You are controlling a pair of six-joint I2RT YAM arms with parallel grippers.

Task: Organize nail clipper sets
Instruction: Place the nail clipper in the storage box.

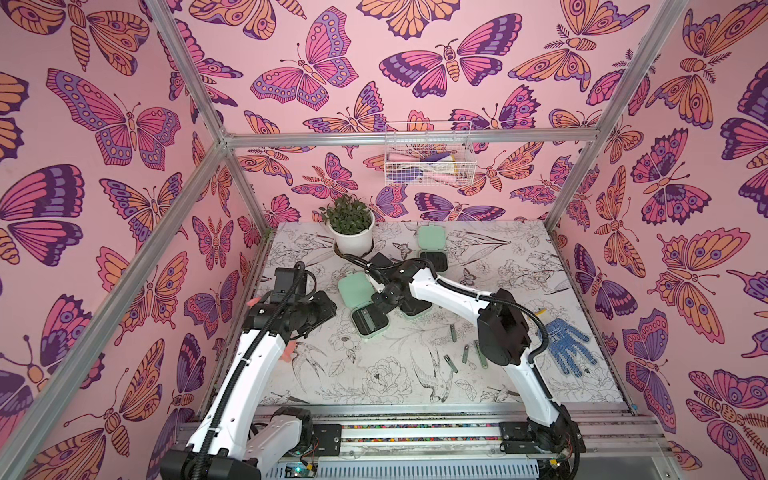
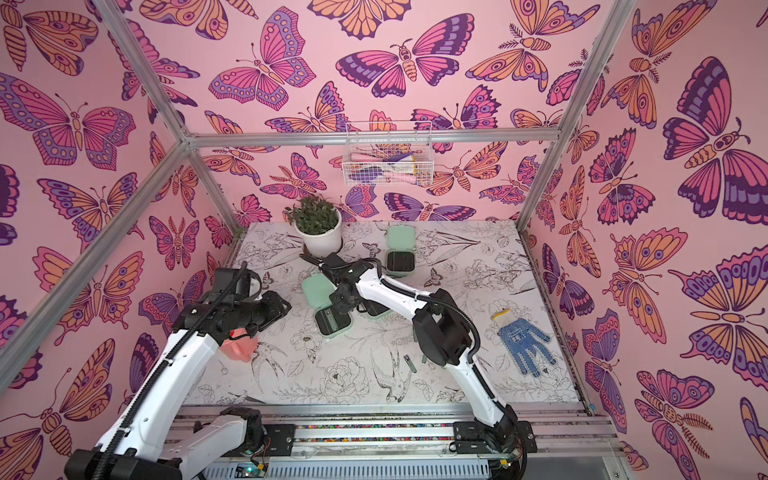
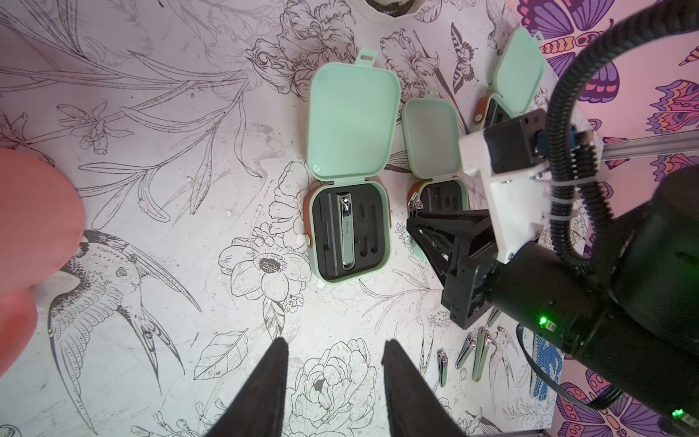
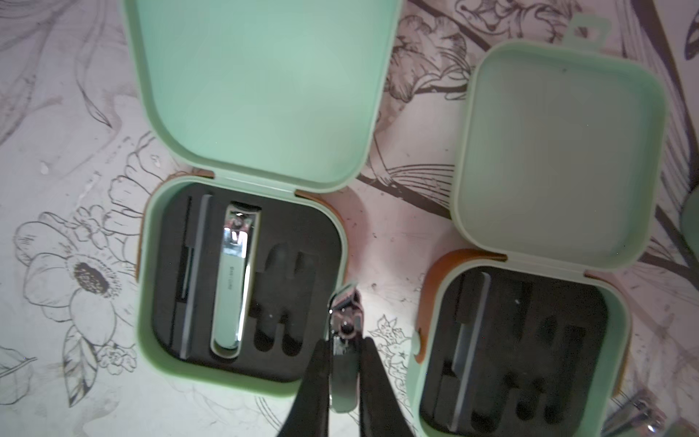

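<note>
right gripper (image 4: 345,346): jaws clamped on a small clipper (image 4: 346,314), its head pokes out past the tips
where that clipper is: over the strip of table (image 4: 382,242) between the near case (image 4: 264,87) and the middle case (image 4: 559,159), right by the near case's rim. Can't tell if it touches anything.
left gripper (image 3: 334,342): jaws apart, nothing between them, hovering over bare table short of the near case
near case: open, lid laid flat, one big clipper (image 4: 230,280) seated in the black insert, small slots beside it bare
middle case: open too. The slots I can see are just black foam, and its lower edge is cut off in the right wrist view.
far case (image 1: 432,249): open, at the back near the plant (image 1: 351,226), insert too small to read
loose clippers (image 1: 465,353): a handful on the table by the right arm (image 1: 449,291). The count's fuzzy since the arm covers part of the bunch.
hidden: in both top views the right arm covers most of the middle case and its own jaws
cut off: can (image 3: 34,227) is only a pink blob at the frame edge
glove (image 1: 565,345): well apart from the cases
</note>
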